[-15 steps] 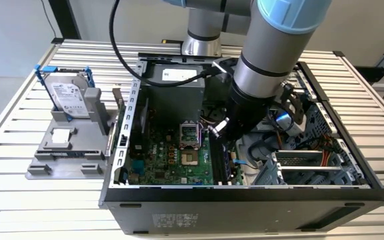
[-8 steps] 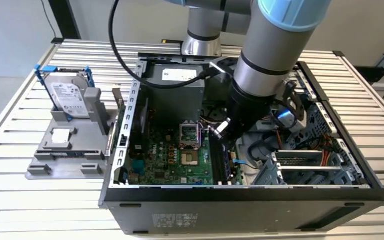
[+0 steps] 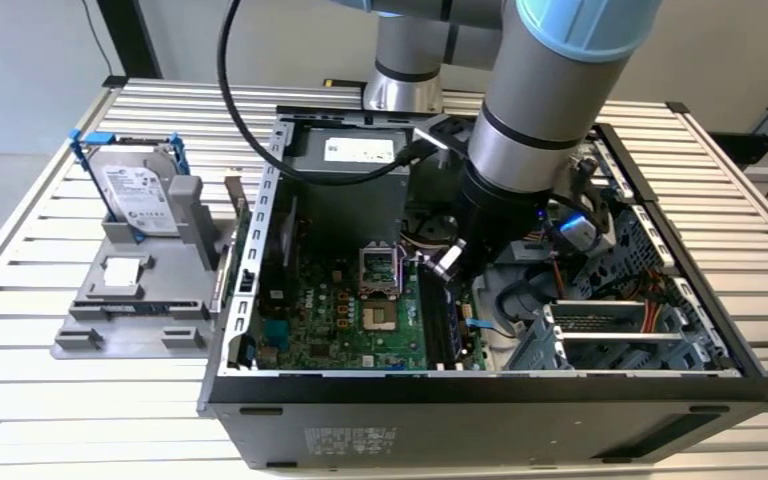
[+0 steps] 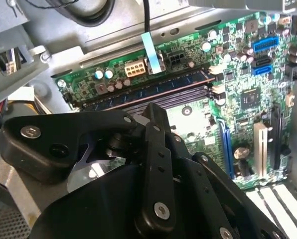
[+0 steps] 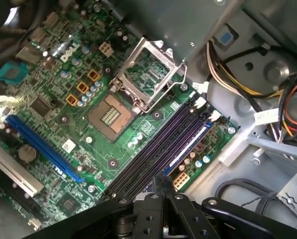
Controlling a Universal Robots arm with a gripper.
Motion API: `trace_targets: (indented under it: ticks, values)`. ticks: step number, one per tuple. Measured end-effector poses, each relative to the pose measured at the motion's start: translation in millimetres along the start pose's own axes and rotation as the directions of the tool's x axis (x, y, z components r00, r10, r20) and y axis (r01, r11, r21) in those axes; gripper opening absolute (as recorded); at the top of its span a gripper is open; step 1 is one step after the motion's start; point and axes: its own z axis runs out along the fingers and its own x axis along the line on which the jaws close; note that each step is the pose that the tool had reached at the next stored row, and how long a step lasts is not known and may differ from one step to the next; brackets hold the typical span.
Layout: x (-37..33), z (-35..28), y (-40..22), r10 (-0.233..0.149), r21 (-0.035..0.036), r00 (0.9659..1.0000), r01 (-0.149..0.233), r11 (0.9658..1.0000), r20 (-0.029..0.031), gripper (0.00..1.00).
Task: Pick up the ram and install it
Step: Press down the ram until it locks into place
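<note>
The ram (image 4: 163,88) is a long dark stick with a row of chips, standing in the outermost of the motherboard's memory slots (image 5: 158,149), on the board-edge side. In the first wrist view the ram (image 5: 187,148) shows a bluish edge beside the empty dark slots. My gripper (image 4: 156,109) hangs just over the middle of these slots, fingers pressed together with nothing between them. In the first wrist view the gripper (image 5: 164,183) tip sits close to the slots' near end. In the exterior view the gripper (image 3: 444,262) reaches down into the open computer case (image 3: 491,385).
A silver hard drive with blue rails (image 3: 137,195) stands on a grey holder (image 3: 131,300) at the exterior view's left, outside the case. The open processor socket (image 5: 111,112) lies beside the slots. Cable bundles (image 3: 571,235) and a drive cage (image 3: 611,330) crowd the case's other side.
</note>
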Motion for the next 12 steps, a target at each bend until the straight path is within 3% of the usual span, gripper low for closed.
trace_targets:
  ticks: [6, 12]
  values:
    - [0.1, -0.8, 0.0, -0.087, 0.0024, 0.9962, 0.087, 0.9962, -0.0016, 0.0]
    - [-0.3, -0.8, 0.3, -0.168, 0.0038, 0.9857, 0.168, 0.9857, -0.0039, 0.0]
